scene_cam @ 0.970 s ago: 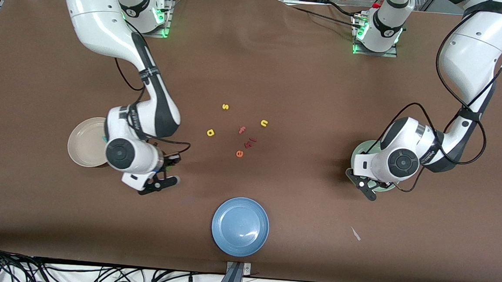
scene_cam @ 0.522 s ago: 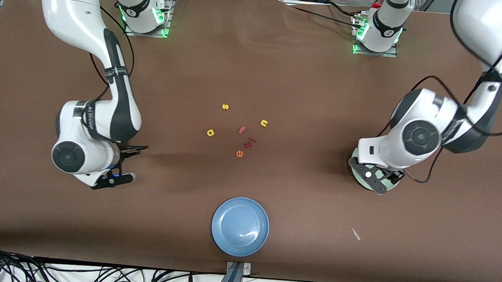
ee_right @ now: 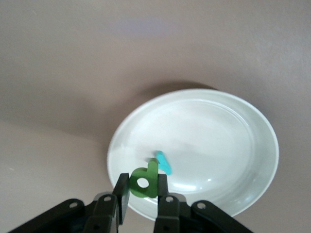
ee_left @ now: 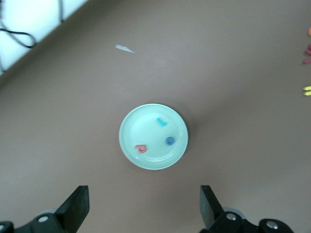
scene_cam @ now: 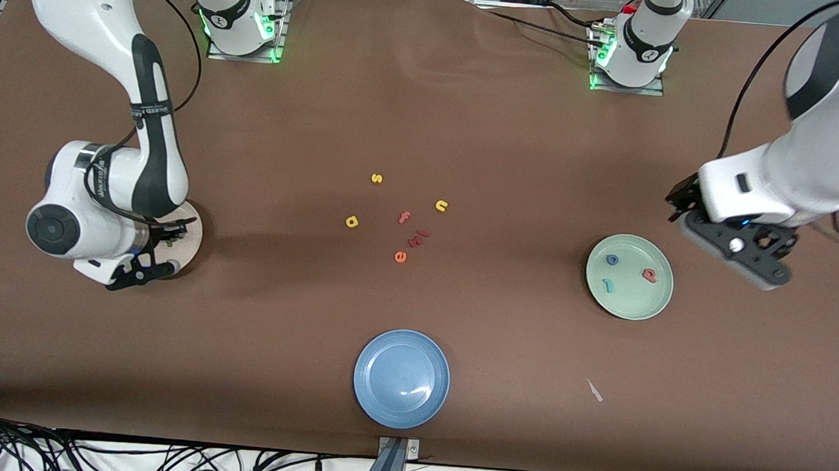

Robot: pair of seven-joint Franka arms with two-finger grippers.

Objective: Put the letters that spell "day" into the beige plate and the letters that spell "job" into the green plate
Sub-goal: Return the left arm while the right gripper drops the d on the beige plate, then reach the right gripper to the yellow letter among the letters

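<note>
Three letters, j [scene_cam: 609,284], o [scene_cam: 612,260], b [scene_cam: 649,275], lie in the green plate [scene_cam: 659,302].
Right pincer [ee_right: 142,194] clamps the d [ee_right: 145,180] over the beige plate [ee_right: 243,145] holding the y [ee_right: 164,162]; left pincer [ee_left: 145,206] hangs spread apart above.

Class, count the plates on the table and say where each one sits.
3. The green plate lies toward the left arm's end, the beige plate, partly covered by the right arm, toward the right arm's end, and the blue plate between them, nearest the front camera.
</note>
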